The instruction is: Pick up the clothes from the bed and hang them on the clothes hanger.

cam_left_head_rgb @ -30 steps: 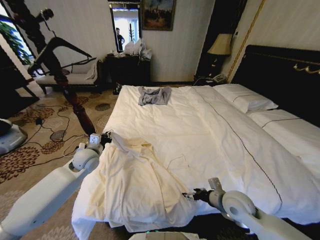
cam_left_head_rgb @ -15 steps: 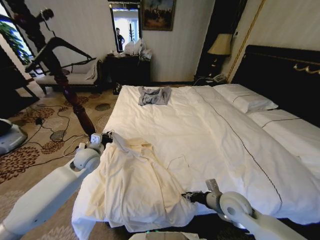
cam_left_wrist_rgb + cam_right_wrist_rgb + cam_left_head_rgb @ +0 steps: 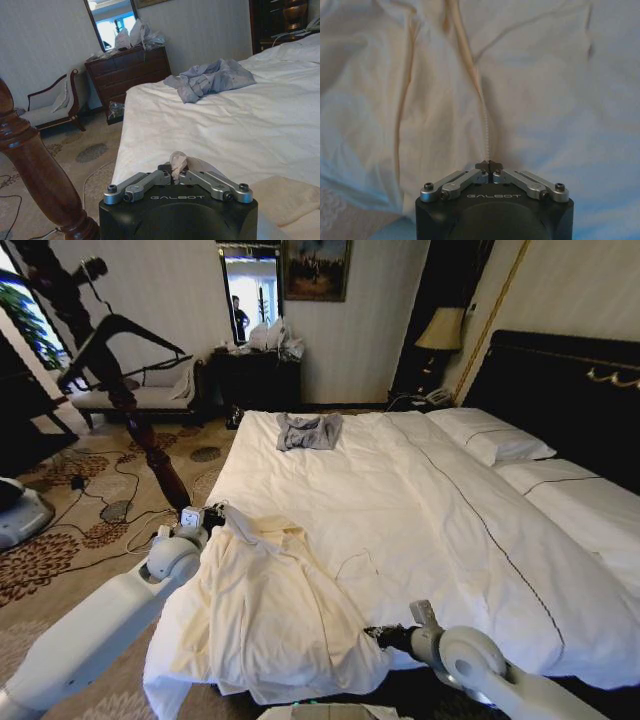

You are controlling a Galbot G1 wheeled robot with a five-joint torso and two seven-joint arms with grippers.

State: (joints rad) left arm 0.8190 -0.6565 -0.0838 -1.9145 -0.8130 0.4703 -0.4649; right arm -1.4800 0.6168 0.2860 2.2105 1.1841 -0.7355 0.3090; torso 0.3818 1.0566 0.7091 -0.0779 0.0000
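My right end effector (image 3: 378, 634) has crept slightly left along the near bed (image 3: 420, 500) edge, clenched on the shirt's hem, so both grips look set for lifting. My left end effector (image 3: 210, 514) pinches the clothes (image 3: 270, 610) near the collar; both arms reach from the near side.

Your left arm reaches forward from lower left, left end effector (image 3: 207, 519) raised, fingers (image 3: 150, 179) pinched together on a fold of the clothes (image 3: 270, 610). Your right arm comes in from lower right, right end effector (image 3: 378, 633) closed on the clothes' edge, pointing left.
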